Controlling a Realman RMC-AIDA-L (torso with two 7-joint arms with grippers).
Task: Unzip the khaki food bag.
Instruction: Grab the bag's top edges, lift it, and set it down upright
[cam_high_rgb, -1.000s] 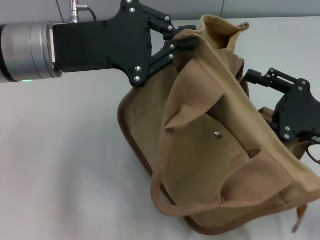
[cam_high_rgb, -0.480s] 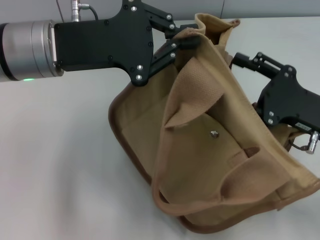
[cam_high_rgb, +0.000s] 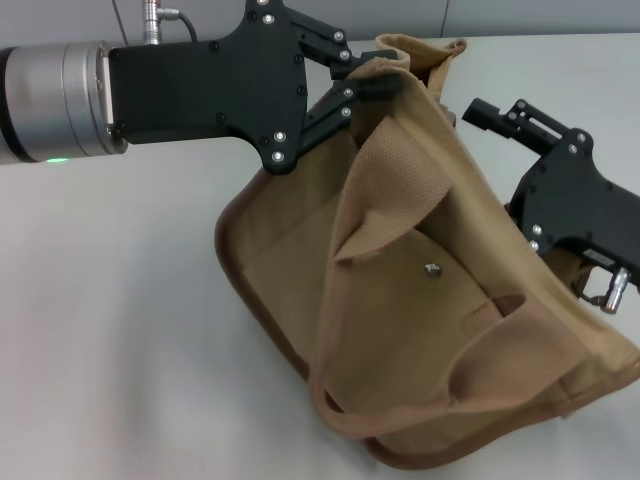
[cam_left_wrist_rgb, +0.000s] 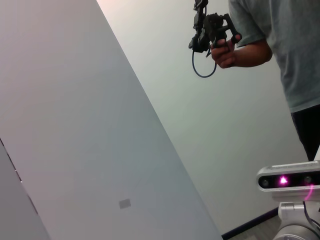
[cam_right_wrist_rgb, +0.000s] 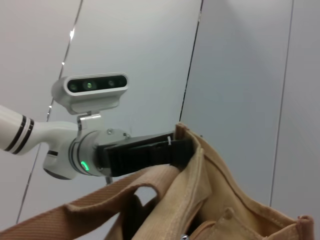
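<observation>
The khaki food bag (cam_high_rgb: 420, 320) is a tan canvas tote with brown piping and a metal snap (cam_high_rgb: 432, 269). It lies tilted on the white table (cam_high_rgb: 120, 330), with its top end lifted. My left gripper (cam_high_rgb: 368, 86) is shut on the bag's raised top edge at the far end. The right wrist view shows the bag (cam_right_wrist_rgb: 230, 200) and that gripper (cam_right_wrist_rgb: 175, 149) clamped on its rim. My right gripper (cam_high_rgb: 470, 107) is at the bag's top side on the right, with its fingers open. The zipper is hidden behind the bag's upper edge.
One webbing handle drapes over the bag's front. The left wrist view shows only a wall (cam_left_wrist_rgb: 100, 125), a person holding a hand controller (cam_left_wrist_rgb: 212, 30) and my right arm's wrist camera (cam_left_wrist_rgb: 290, 180).
My right gripper has moved up and to the left along the bag's top side. The bag's raised corner has shifted left with it. My left gripper has held still.
</observation>
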